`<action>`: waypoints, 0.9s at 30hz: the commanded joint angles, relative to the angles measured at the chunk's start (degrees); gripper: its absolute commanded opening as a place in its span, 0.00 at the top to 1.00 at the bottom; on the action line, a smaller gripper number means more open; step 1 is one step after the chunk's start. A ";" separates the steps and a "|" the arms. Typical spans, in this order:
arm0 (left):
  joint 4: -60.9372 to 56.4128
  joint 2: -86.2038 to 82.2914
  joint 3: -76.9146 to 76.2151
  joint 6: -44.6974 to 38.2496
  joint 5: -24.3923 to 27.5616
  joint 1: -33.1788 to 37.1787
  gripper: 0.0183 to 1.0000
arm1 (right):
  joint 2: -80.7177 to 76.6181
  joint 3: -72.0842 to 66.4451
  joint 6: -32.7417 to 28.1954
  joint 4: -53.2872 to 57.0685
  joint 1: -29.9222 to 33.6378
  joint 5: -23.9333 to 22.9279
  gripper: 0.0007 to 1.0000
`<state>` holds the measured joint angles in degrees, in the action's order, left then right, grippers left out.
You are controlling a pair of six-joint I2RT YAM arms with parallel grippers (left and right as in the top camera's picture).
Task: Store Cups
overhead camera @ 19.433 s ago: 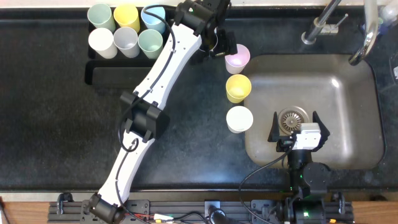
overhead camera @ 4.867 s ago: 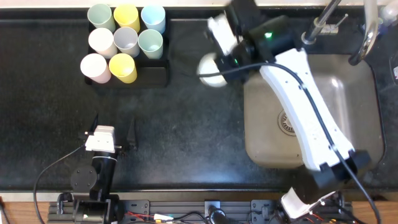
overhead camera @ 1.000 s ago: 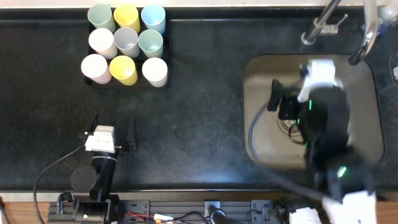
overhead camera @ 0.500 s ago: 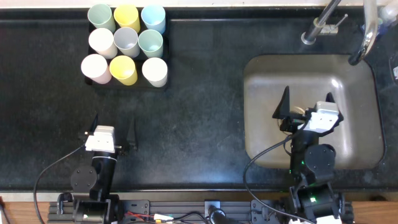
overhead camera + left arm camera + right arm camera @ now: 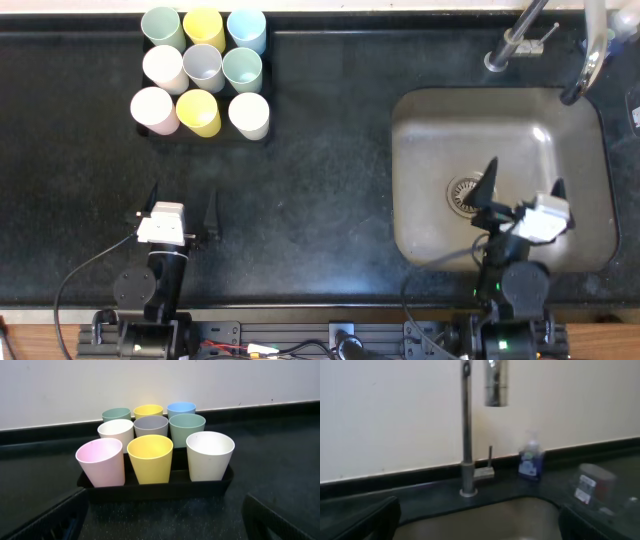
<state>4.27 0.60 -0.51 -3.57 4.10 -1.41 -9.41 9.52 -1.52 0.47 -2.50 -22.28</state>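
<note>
Nine cups (image 5: 204, 68) stand in three rows inside the black tray (image 5: 155, 491), far left on the counter (image 5: 320, 200). Left gripper (image 5: 183, 206): near left, released, empty. Right gripper (image 5: 523, 181): over the sink (image 5: 430, 130), near side, released, empty.

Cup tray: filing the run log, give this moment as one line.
tray: nine cups seated; left pincer: open, clear of tray; right pincer: open, at sink

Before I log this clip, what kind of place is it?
Most likely a kitchen counter: a stainless steel sink basin with a tall metal faucet, a blue soap bottle, and pastel plastic cups in a black tray.
</note>
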 commanded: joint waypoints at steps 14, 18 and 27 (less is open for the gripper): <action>0.15 -0.46 0.07 -0.94 0.15 0.07 0.00 | 9.22 -6.75 -0.17 8.11 0.17 -0.24 0.00; 0.15 -0.46 0.07 -0.96 0.15 0.07 0.00 | 9.22 -7.34 -0.17 6.43 0.17 -0.24 0.00; 0.15 -0.46 0.07 -0.94 0.15 0.07 0.00 | 9.22 -9.27 3.19 2.25 0.17 3.82 0.00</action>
<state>4.27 0.60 -0.51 -3.57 4.10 -1.41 -0.84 1.04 -1.23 3.01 -2.50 -21.65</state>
